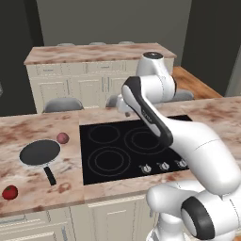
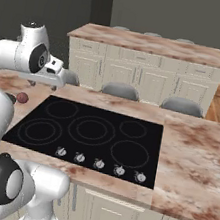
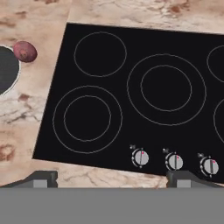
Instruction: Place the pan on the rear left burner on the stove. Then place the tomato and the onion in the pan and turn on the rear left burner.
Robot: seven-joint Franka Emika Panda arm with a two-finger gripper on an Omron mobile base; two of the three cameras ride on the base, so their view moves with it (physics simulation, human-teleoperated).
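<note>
left base view: round shallow dark grey pan (image 1: 39, 152) with pale rim, flat on the marble table (image 1: 28, 132) left of the stove (image 1: 136, 146), short straight black handle pointing toward the near edge. small dull pinkish-purple onion (image 1: 62, 138) just beside the pan's far right rim, between pan and stove edge; touching or not, cannot tell. bright red glossy tomato (image 1: 10, 192) with a tiny green top, well apart from the pan, near the table's front left edge. flat glossy black glass stove with grey ring markings, bare; rear left burner (image 1: 104, 133) a thin single grey circle at the far left corner of the glass, larger double ring in front of it. small silver knobs (image 1: 163, 165) in a row along the stove's front edge.

hand view: end effector (image 3: 111, 179) looking down over the stove, two dark finger tips standing far apart at the bottom, wide open, nothing between them. rear left burner (image 3: 100, 54) at upper left, onion (image 3: 25, 51) beside the pan's (image 3: 8, 70) curved pale rim at the left edge. three knobs (image 3: 175, 162) just above the finger tips.

right base view: onion (image 2: 22, 98) on the table left of the stove (image 2: 93, 132), in full view beside the white arm.
</note>
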